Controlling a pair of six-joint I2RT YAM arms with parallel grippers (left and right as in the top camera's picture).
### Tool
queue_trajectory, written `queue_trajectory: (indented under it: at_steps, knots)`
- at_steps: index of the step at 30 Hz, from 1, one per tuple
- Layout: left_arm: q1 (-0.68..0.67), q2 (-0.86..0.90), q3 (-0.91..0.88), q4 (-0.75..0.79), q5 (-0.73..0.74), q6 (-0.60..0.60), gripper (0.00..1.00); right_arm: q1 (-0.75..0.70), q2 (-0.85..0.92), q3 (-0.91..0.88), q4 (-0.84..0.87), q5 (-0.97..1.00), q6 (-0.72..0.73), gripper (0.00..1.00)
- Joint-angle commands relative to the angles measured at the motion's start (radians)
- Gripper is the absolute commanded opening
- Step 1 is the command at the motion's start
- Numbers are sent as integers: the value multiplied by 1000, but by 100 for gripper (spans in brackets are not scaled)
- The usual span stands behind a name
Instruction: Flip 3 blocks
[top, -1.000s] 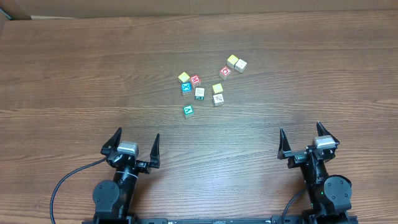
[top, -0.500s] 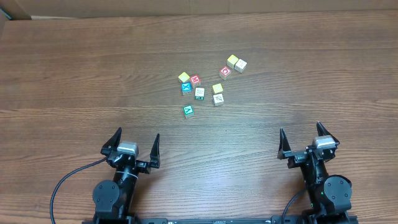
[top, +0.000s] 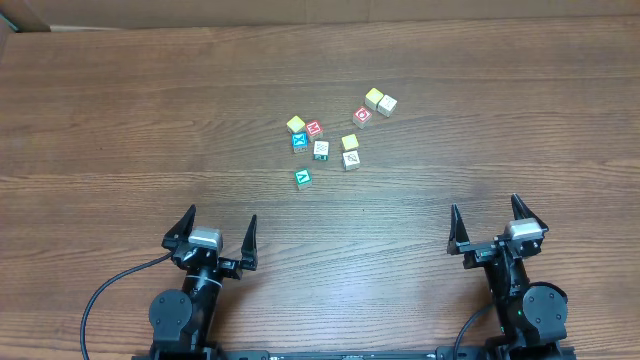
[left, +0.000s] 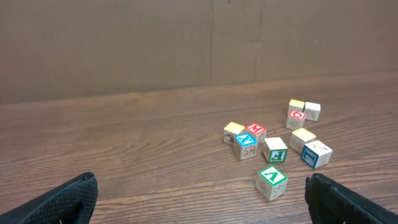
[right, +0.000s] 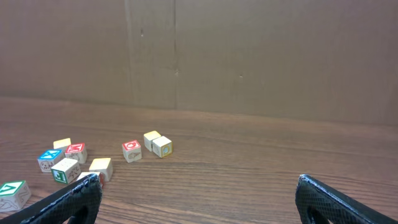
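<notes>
Several small cubes lie in a loose cluster at mid-table. Nearest the arms is a teal-topped block (top: 303, 179) (left: 272, 182) (right: 12, 193), standing alone. Behind it sit a cream block with green marks (top: 321, 150) (left: 275, 149) and a cream block with red-brown marks (top: 351, 160) (left: 316, 154). My left gripper (top: 221, 222) (left: 202, 211) is open and empty, well short of the cluster and to its left. My right gripper (top: 485, 212) (right: 199, 208) is open and empty too, near the front edge and to the right of the cluster. Its left finger (right: 68, 202) hides part of one cube.
Mixed into the cluster are yellow-topped cubes (top: 296, 125) (top: 350, 142) (top: 373, 98), red-faced cubes (top: 314, 129) (top: 362, 116), a blue-topped cube (top: 299, 141) and a cream cube (top: 387, 105). A brown cardboard wall (left: 186, 50) stands behind the wooden table (top: 120, 120).
</notes>
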Motion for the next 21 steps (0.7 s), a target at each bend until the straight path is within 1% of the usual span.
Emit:
queue_trajectory:
  at_steps: [1, 8, 10, 12, 17, 21]
  knots:
    - [11, -12, -11, 6, -10, 19, 100, -3, -11, -8, 6, 5, -4, 100]
    - [10, -12, -11, 10, 4, 8, 100, -3, -11, -7, 24, -61, 3, 100]
    - [10, -12, -11, 19, 5, 8, 100, -3, -11, -2, 40, -144, 4, 100]
    - [10, -12, -11, 27, 43, 12, 100, -3, -11, 18, 40, -244, 16, 100]
    - [10, -6, -2, 37, 221, 11, 100, -3, 4, 75, 40, -343, 188, 100]
    - [10, 41, 46, 21, 224, 11, 100, -3, 78, 156, 39, -468, 217, 100]
